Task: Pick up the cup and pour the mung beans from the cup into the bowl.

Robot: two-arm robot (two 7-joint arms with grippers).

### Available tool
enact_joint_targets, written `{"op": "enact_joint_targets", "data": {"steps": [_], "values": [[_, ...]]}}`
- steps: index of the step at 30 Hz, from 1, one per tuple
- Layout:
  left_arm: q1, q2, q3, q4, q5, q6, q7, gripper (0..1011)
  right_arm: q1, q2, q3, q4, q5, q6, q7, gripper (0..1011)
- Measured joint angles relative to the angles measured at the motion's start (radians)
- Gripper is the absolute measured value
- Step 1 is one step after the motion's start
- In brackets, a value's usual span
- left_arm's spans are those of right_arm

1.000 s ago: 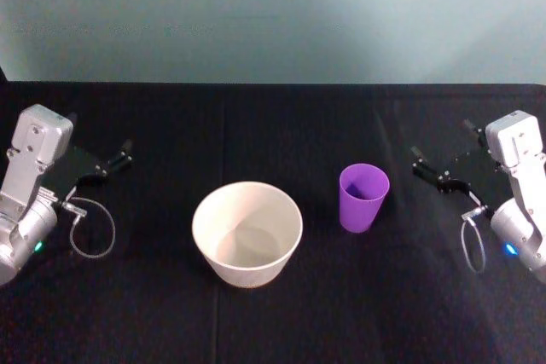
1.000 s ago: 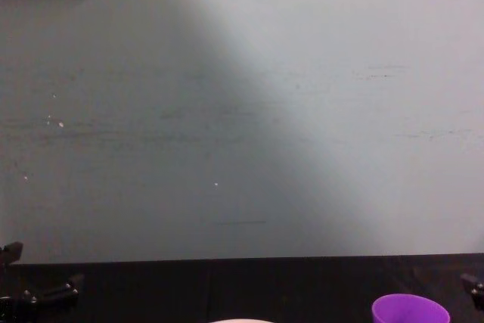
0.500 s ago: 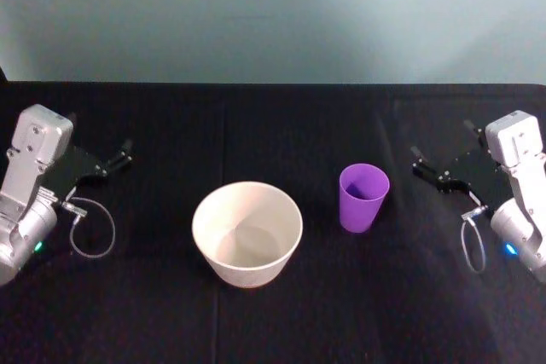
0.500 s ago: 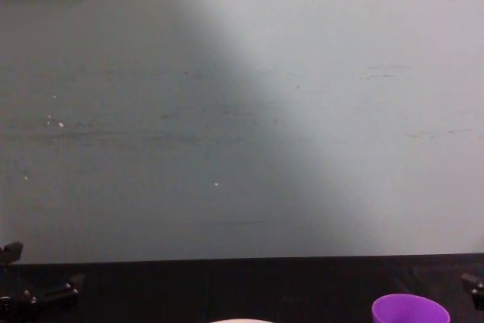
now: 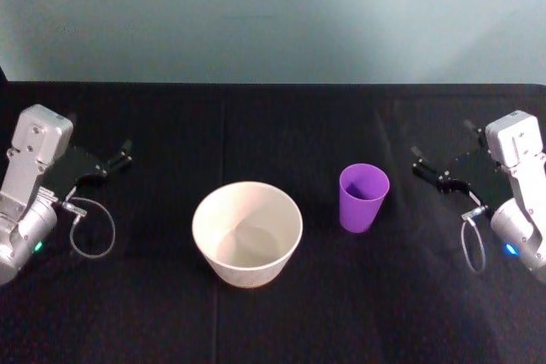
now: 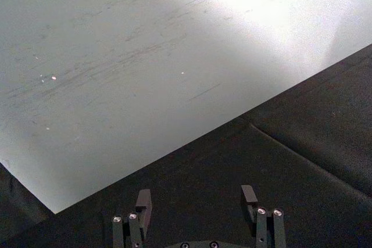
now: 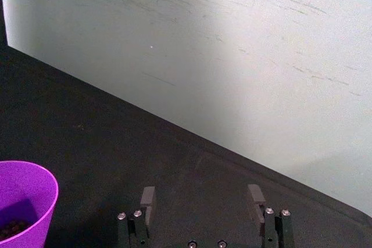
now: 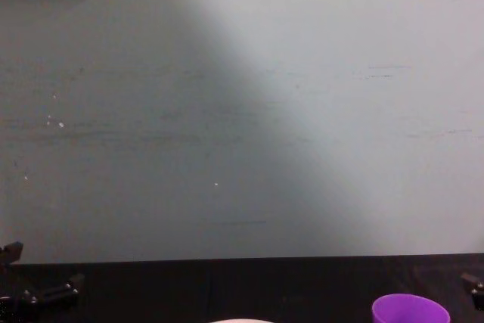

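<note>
Head view, step: we judged the task not yet begun; the cup (image 5: 364, 198) stood upright on the table (image 5: 281, 130), right of centre, just beside the bowl (image 5: 247, 272) but not touching it.
Head view, hands: the right hand (image 5: 442, 146) hung at the right edge, near the cup, its fingers apart and empty; the left hand (image 5: 101, 135) sat at the left edge, well apart from the bowl, also spread.
Left wrist view: we saw the left hand's two fingers parted at the bottom of the frame, nothing between them and bare table beyond.
Right wrist view: the right hand's fingers stood apart at the bottom; the cup sat in the lower left corner, with mung beans (image 7: 11, 228) dark in its base.
Chest view: the cup's rim showed at the lower right, and a sliver of bowl rim at bottom centre.
Next move: we reckoned the right hand should reach to the cup's side and close round it, keeping it upright.
</note>
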Motion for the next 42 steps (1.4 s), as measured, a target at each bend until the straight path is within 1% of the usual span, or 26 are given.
{"op": "enact_joint_targets", "data": {"steps": [29,33,37,42], "values": [[0.000,0.000,0.000,0.000,0.000,0.000,0.000,1000,-0.002,-0.001,0.002,0.000,-0.003,0.000,0.000,1002],[0.000,0.000,0.000,0.000,0.000,0.000,0.000,1000,-0.019,-0.004,0.011,-0.009,-0.015,-0.001,-0.003,1003],[0.000,0.000,0.000,0.000,0.000,0.000,0.000,1000,-0.046,-0.003,0.019,-0.036,-0.024,0.004,-0.004,1003],[0.000,0.000,0.000,0.000,0.000,0.000,0.000,1000,-0.099,0.009,0.030,-0.098,-0.037,0.024,-0.007,1002]]}}
